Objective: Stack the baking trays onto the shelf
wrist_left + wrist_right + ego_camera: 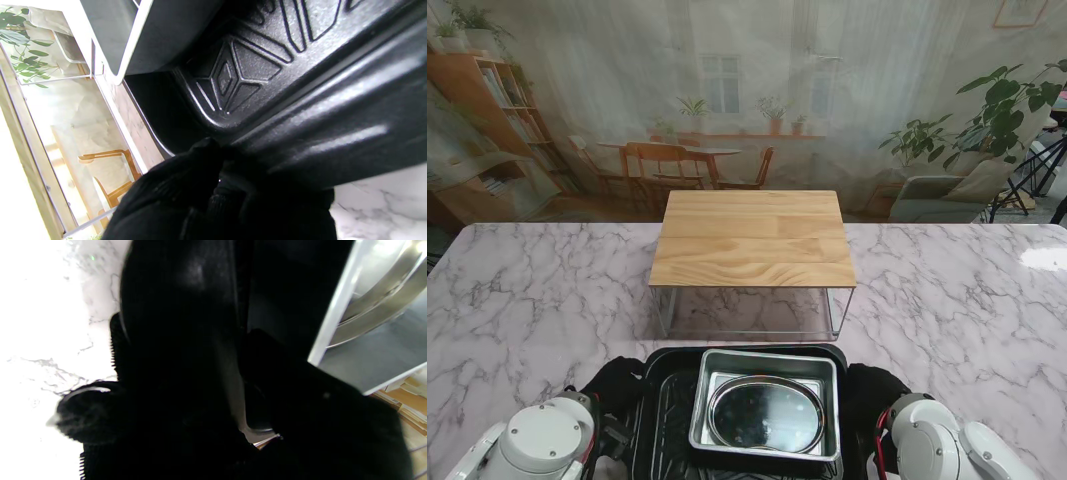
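Nesting — oval dish (765,414) inside silver tray (767,364) inside black tray (663,420).

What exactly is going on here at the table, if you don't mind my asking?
The robot is gripping a large black embossed baking tray by its two short sides, with the black-gloved left hand and the black-gloved right hand. Nested inside it are a rectangular silver metal tray and, inside that, an oval shiny metal dish. The stack is close to the robot, just in front of the wooden-topped wire-legged shelf on the white marble table. Nothing is on the shelf top yet.
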